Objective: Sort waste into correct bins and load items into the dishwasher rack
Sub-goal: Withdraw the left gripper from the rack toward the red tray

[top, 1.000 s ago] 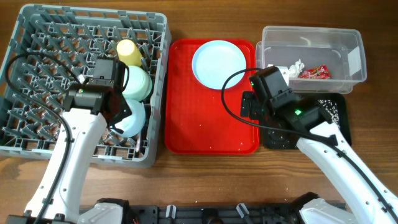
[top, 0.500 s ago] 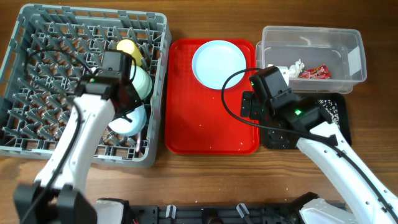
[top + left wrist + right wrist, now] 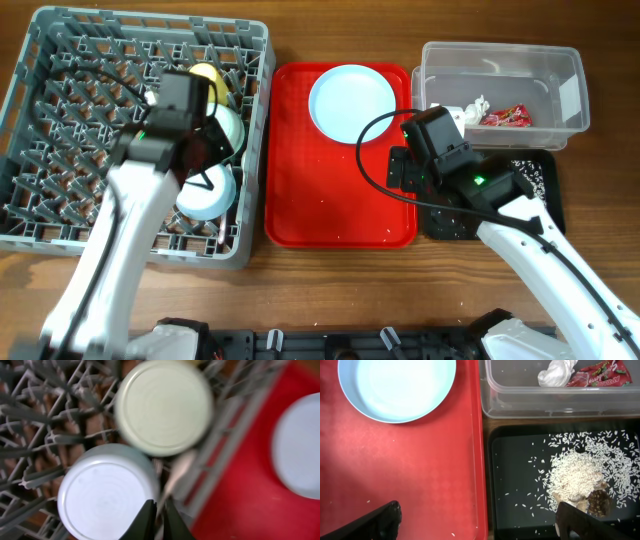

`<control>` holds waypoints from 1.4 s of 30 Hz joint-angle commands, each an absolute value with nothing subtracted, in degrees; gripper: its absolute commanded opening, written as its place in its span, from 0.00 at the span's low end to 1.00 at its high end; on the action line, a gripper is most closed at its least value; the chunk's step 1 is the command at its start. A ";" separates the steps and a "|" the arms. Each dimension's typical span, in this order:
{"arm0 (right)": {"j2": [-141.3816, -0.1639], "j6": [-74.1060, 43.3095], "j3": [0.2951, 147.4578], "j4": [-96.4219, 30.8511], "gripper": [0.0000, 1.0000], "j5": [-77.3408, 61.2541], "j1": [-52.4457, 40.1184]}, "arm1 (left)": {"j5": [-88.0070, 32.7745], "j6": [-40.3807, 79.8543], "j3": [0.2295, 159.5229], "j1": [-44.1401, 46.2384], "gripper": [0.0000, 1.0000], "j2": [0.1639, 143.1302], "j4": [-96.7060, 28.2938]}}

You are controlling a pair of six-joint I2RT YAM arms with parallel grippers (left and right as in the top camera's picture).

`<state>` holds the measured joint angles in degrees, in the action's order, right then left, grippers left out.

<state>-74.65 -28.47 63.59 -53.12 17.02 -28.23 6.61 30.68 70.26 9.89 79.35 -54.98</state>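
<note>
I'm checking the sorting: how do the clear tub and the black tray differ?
The clear tub is see-through and deep-walled; the black tray is opaque and shallow. The tub holds a tissue and a red wrapper; the tray holds rice. Both are rectangular and sit beside the red tray.

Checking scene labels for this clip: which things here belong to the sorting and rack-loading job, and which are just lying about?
Job: grey pegged plastic rack, yellow cup, two pale blue bowls, round pale blue plate, clear plastic tub, crumpled white tissue, red-and-silver wrapper, shallow black tray, beige rice scraps.
Lying about: large red tray, wooden table.
</note>
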 commanded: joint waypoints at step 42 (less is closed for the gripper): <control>-74.67 -28.51 64.18 -53.12 1.00 18.35 -28.10 | -3.86 30.30 69.30 18.28 0.21 95.70 -49.95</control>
